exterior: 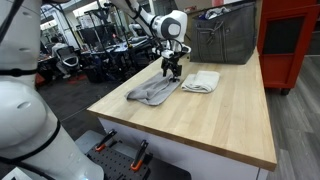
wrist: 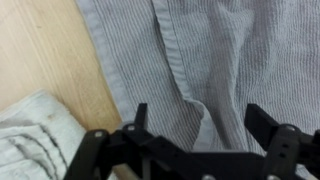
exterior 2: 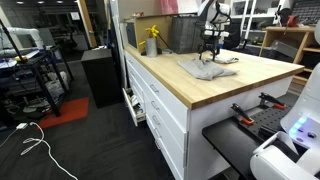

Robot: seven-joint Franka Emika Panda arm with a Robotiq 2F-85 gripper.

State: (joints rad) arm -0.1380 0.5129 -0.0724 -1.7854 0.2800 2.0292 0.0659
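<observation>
My gripper (exterior: 173,70) hangs low over a grey corduroy cloth (exterior: 153,92) that lies crumpled on the wooden table (exterior: 200,125). In the wrist view the open fingers (wrist: 196,120) straddle a fold of the grey cloth (wrist: 220,50), with nothing between them gripped. A folded light towel (exterior: 201,81) lies just beside the cloth, and its edge shows in the wrist view (wrist: 35,135). In an exterior view the gripper (exterior 2: 211,52) sits above the cloth (exterior 2: 203,69).
A grey metal bin (exterior: 224,38) stands at the back of the table. A red cabinet (exterior: 288,40) stands beyond it. A grey vase with yellow flowers stands near the table's far end. Clamps (exterior: 120,150) hang below the table's front edge.
</observation>
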